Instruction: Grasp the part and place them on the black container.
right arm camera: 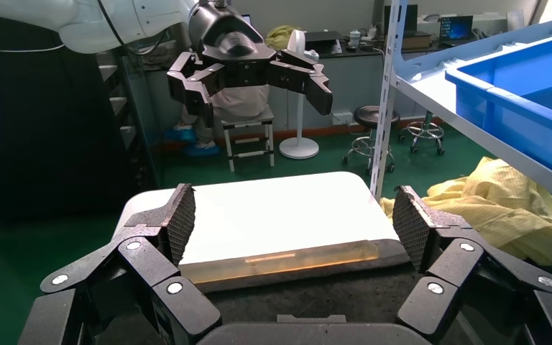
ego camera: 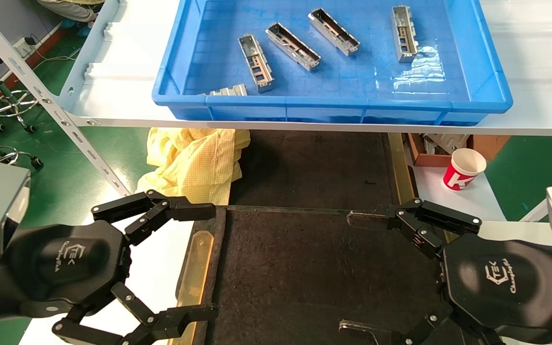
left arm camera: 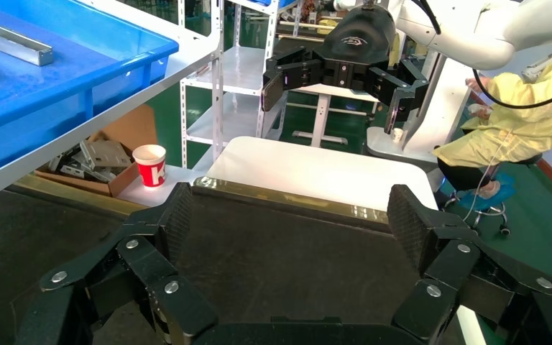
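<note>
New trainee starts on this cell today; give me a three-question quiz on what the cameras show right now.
1. True or false: a part already lies on the black container.
2. Multiple choice: the left gripper and right gripper are A) both open, B) both shut, C) one of each.
3. Fill in: the parts lie in the blue ___ on the shelf.

Key: 1 false; 2 A; 3 bin.

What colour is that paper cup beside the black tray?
The paper cup is red with white lettering and a white inside, clearest in the head view.
</note>
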Robot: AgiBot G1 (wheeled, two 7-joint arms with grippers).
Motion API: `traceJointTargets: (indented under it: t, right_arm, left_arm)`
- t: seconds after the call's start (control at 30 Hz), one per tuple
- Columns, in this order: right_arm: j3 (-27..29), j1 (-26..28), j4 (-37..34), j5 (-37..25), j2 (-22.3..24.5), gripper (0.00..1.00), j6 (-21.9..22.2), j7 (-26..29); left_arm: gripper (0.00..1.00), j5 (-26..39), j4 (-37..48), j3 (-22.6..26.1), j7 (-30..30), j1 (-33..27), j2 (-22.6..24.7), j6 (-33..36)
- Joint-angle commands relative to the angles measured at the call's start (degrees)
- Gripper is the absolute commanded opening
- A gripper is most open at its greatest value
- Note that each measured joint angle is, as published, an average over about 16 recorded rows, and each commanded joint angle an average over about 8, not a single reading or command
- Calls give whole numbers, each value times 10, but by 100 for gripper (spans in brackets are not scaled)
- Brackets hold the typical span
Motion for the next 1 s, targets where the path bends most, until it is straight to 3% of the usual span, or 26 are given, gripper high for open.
traceJointTargets:
  t: [0.03,0.83,1.0]
  right_arm:
    - [0,0,0,0,0,100,0,0]
    - [0,0,0,0,0,100,0,0]
    - [-2,22,-5,-3,-4,100,6,14]
  left_arm:
    - [0,0,0,0,0,0,0,0]
    - [0,0,0,0,0,0,0,0]
    - [0,0,0,0,0,0,0,0]
